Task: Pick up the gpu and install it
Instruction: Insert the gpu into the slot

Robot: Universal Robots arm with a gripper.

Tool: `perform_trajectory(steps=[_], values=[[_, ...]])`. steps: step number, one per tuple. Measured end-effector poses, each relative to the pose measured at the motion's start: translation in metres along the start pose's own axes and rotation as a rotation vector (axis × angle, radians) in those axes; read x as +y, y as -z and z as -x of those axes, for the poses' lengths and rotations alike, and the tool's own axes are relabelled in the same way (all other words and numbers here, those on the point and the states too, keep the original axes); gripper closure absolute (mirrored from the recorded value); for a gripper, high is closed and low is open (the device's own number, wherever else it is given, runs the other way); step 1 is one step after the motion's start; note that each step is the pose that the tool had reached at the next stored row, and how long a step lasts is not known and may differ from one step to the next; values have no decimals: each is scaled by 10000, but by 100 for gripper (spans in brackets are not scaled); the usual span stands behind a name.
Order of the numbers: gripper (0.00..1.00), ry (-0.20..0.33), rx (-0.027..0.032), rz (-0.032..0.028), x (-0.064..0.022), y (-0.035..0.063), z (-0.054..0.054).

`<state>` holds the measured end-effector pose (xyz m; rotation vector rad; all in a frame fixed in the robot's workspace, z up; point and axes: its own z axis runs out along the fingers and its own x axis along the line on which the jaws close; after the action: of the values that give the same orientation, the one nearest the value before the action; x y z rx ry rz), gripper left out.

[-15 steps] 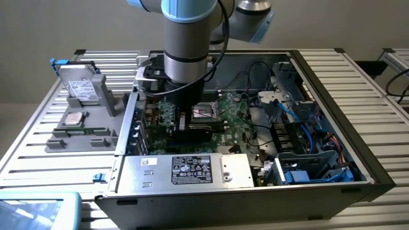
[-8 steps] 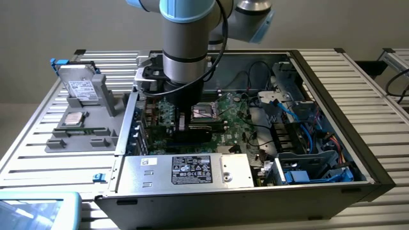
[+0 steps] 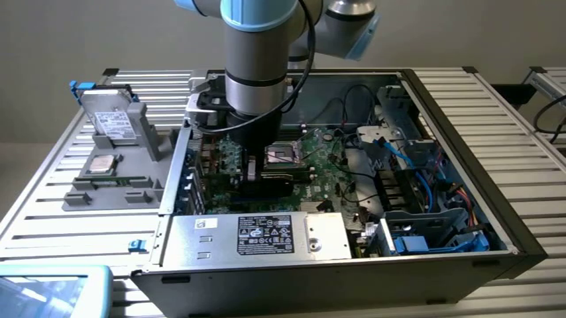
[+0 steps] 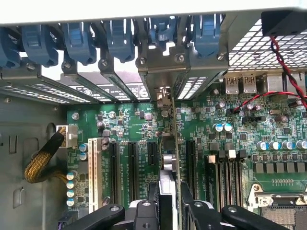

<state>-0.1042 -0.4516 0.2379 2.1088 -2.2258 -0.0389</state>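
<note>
Blue-framed panel [image 3: 49, 295]: light-blue frame around a pale flat face, at the near corner of the slatted metal table [image 3: 495, 99] on the exterior view's left.
Case [image 3: 354, 285]: black open computer case lying on its side on the table, its inside facing up.
Power supply [image 3: 265, 235]: silver metal box with a black label, along the case's near edge.
Gripper [image 4: 169, 196]: black two-finger gripper lowered into the case near its edge on the exterior view's left, above the expansion slots.
Fingers [image 4: 147, 215]: pinching the card between them, one on each face.
Gpu [image 4: 169, 163]: flat card seen edge-on in the wrist view, upright between the fingers. It runs in line with the black slots, its silver end bracket at the rear slot openings.
Motherboard [image 3: 327, 159]: green board covering the case floor, with an open processor socket near the middle.
Slot covers [image 4: 96, 81]: silver perforated strips under blue plastic clips [image 4: 76, 40] at the rear edge of the case.
Grey tray [image 3: 115, 179]: moulded holder near the table's edge on the exterior view's left, carrying a silver white-labelled hard drive [image 3: 111, 122].
Arm [image 3: 256, 53]: grey and blue tube coming down from above.
Progress: the pickup looks done and the card is lined up over a slot. I cannot tell whether it is seated, and the grip is not yet let go.
</note>
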Motion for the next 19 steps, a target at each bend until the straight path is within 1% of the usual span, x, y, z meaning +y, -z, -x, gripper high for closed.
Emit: perform_trajectory(steps=[9, 11, 12, 13, 18, 19], values=[[72, -11, -7, 0, 4, 12, 0], [72, -6, -12, -6, 8, 12, 0], [72, -7, -9, -32, 13, 11, 0], [72, -8, -11, -39, 13, 10, -1], [72, -20, -19, -42, 12, 10, 1], [72, -14, -23, -32, 7, 11, 1]])
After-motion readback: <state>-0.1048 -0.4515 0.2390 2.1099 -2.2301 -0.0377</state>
